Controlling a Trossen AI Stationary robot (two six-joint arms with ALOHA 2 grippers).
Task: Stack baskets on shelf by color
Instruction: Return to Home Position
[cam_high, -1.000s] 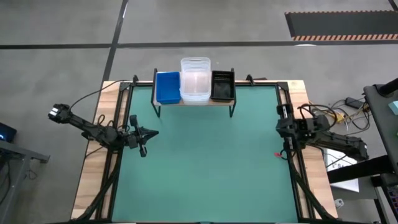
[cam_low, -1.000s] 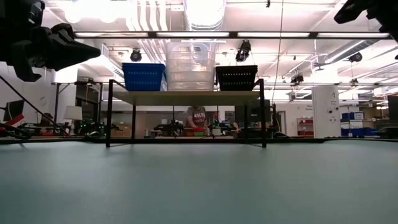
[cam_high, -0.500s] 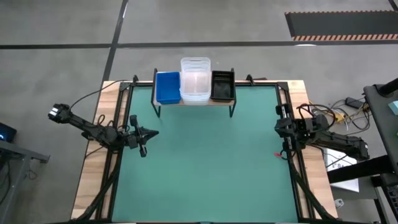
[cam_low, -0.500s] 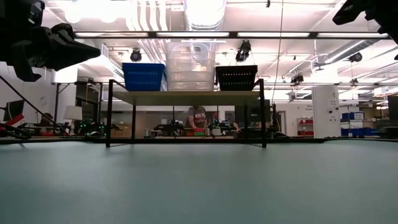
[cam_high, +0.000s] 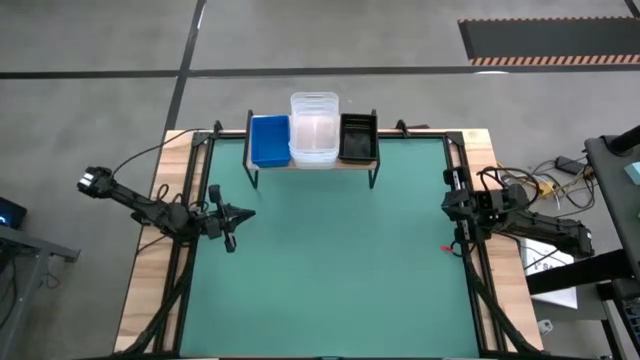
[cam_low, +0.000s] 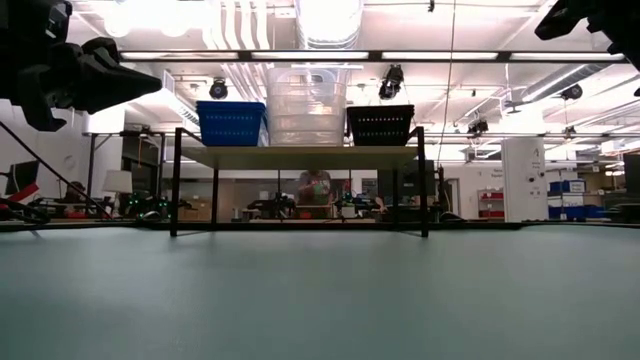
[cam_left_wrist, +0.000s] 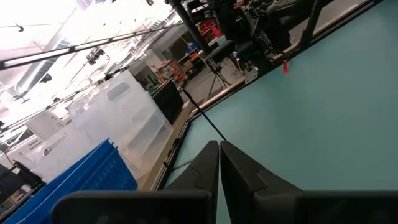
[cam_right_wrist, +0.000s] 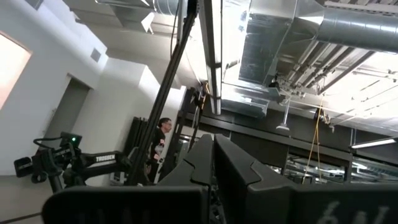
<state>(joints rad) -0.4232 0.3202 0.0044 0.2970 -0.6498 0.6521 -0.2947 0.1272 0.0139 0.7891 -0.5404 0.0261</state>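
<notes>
Blue, clear and black baskets (cam_high: 314, 130) are being borne by the shelf (cam_low: 300, 157), well apart from both closed, empty jaws, the left nearer.

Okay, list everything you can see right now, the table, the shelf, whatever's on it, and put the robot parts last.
Table: one, green top with wooden edges, under both arms.
Shelf: one, light wood top on black legs, at the table's far edge.
Blue baskets: one nested stack, shelf's left end in the high view; number inside unclear.
Clear baskets: one stack, the tallest, shelf middle.
Black baskets: one stack, shelf's right end.
Red marker: one, small, at the table's right edge.
Person: one, far behind the shelf.
Left end effector: one, dark, shut and empty, over the table's left side.
Right end effector: one, dark, shut and empty, at the table's right edge.
</notes>
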